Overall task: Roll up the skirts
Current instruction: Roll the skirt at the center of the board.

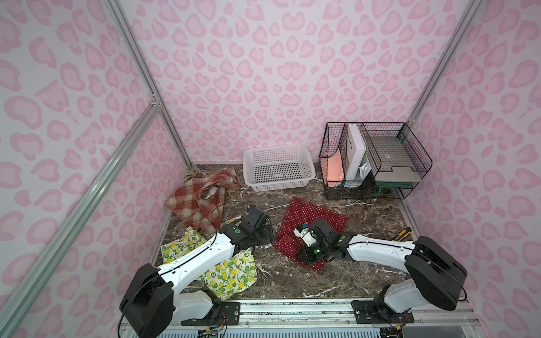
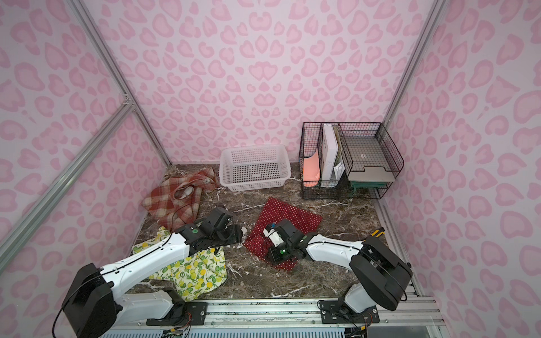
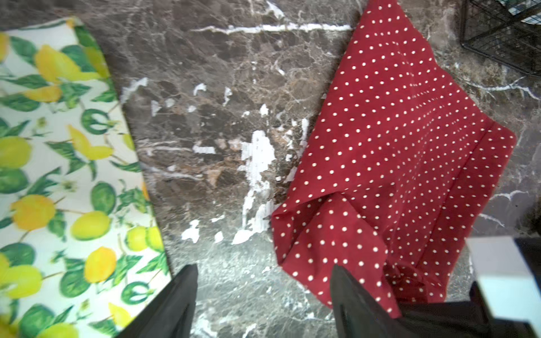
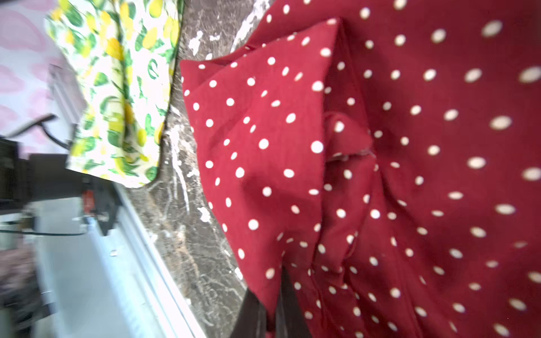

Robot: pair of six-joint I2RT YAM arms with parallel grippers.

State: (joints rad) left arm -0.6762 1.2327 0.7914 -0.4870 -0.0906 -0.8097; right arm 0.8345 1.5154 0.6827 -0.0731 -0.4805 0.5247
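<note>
Grips fold of red skirt (image 1: 317, 215) with right gripper (image 4: 276, 289), jaws together; holds left gripper (image 3: 263, 272) apart over table (image 3: 219, 87) beside lemon skirt (image 3: 58, 175)

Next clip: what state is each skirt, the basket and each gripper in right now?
polka-dot skirt: partly folded over, one edge pinched, not rolled.
lemon skirt: lying loose and crumpled, not rolled.
plaid skirt: lying crumpled, not rolled.
white basket: upright, empty.
left gripper: open, holding nothing.
right gripper: shut on the polka-dot skirt.
</note>
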